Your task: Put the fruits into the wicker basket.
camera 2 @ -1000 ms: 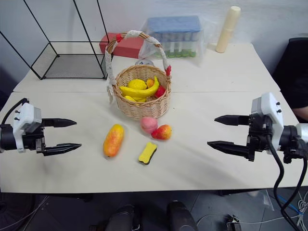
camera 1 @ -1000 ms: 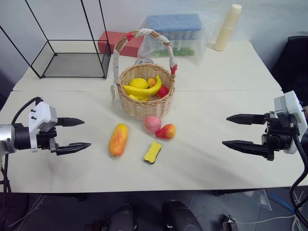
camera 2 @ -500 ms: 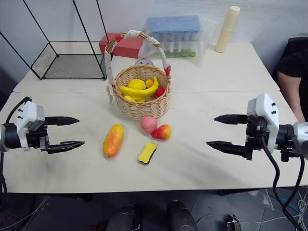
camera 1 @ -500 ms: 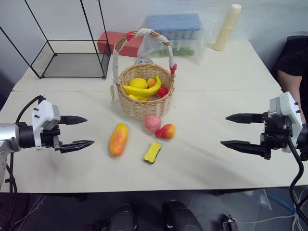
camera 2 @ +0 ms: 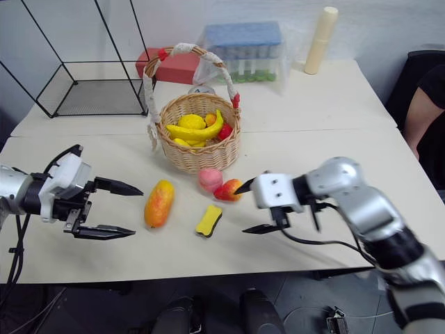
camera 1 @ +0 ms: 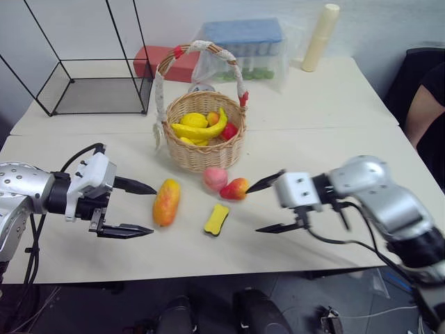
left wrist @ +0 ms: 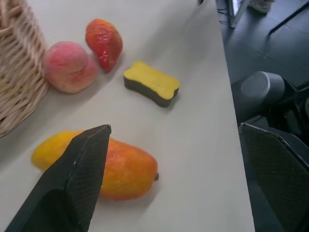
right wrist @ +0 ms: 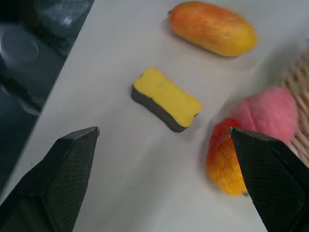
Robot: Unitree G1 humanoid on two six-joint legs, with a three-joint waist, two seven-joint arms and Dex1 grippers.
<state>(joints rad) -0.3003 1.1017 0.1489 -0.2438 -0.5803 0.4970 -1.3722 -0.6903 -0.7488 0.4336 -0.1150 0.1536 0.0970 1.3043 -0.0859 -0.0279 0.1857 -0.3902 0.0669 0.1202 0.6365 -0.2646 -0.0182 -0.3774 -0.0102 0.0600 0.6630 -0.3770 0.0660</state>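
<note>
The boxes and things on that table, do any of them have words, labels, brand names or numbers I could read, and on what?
None can be read.
The red box behind the wicker basket: plain faces, no print seen.
The clear container with the blue lid: whatever is inside is too blurred to read.
The cream cylinder: no marking visible.
The yellow sponge and the toy fruits: no lettering.

Tan woven wicker basket (camera 1: pixel 201 142), handle wrapped white with red ends; yellow banana (camera 1: pixel 198 129) and yellow, orange, red pieces inside. Near it: orange-yellow mango (camera 1: pixel 166 202), pink peach (camera 1: pixel 215 178), red-orange fruit (camera 1: pixel 236 188). Yellow sponge (camera 1: pixel 217 218) with black edge. Off-white table (camera 1: pixel 327 132). Far left, black wire cage (camera 1: pixel 83 83); red box (camera 1: pixel 156 61); blue-lidded clear container (camera 1: pixel 243 42); cream cylinder (camera 1: pixel 314 37).
</note>
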